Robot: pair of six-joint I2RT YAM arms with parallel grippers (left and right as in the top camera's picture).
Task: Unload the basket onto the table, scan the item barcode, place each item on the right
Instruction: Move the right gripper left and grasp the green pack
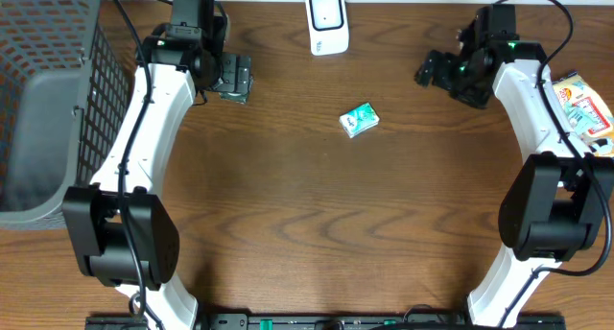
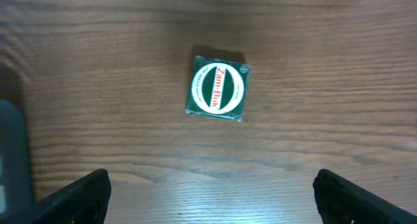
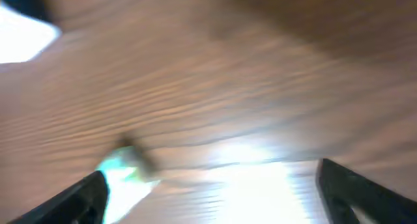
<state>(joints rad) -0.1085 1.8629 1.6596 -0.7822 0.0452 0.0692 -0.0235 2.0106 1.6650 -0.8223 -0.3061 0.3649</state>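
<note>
The left gripper [image 2: 218, 201] shows nearest in its wrist view, fingers [image 2: 75, 198] spread wide in the bottom corners with nothing pinched. Just ahead of them the dark green box [image 2: 217, 88] lies flat on the table [image 2: 339, 94], apart from both. Its red-and-white oval label reads only here; overhead it is a dark patch left of the white scanner [image 1: 327, 22]. The grey mesh basket [image 1: 38, 109], far left of the scanner, shows its grey floor. Right of the scanner, the right gripper [image 3: 212, 198] is spread too, its view blurred
</note>
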